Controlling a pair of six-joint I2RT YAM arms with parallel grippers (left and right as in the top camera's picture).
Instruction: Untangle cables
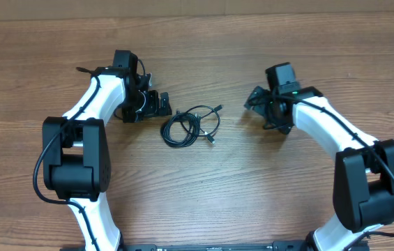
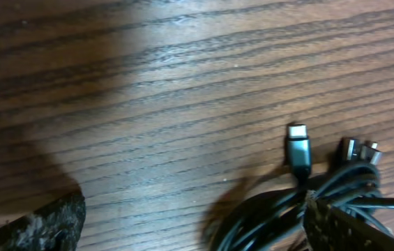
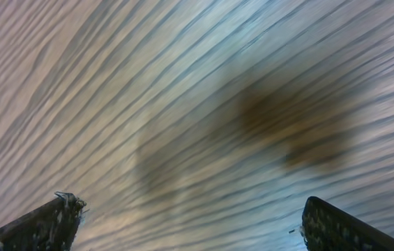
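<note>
Cables [image 1: 191, 125] lie (tangled) beside left pincer [image 1: 160, 104].

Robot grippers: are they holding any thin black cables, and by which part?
Nothing is held. The left gripper and right gripper stand open; the thin black cables lie on the wooden table.

Overhead: we look straight down on the surface [image 1: 203, 42] from well above; both arms [image 1: 85, 104] partly in frame. Left wrist: we sit low and close, facing down at the wood past the left pincer [image 2: 197, 226], cables [image 2: 298, 153] at lower right, the same bundle overhead shows mid-surface. Right wrist: close, blurred, only wood between right pincer [image 3: 190, 223] fingertips.
</note>
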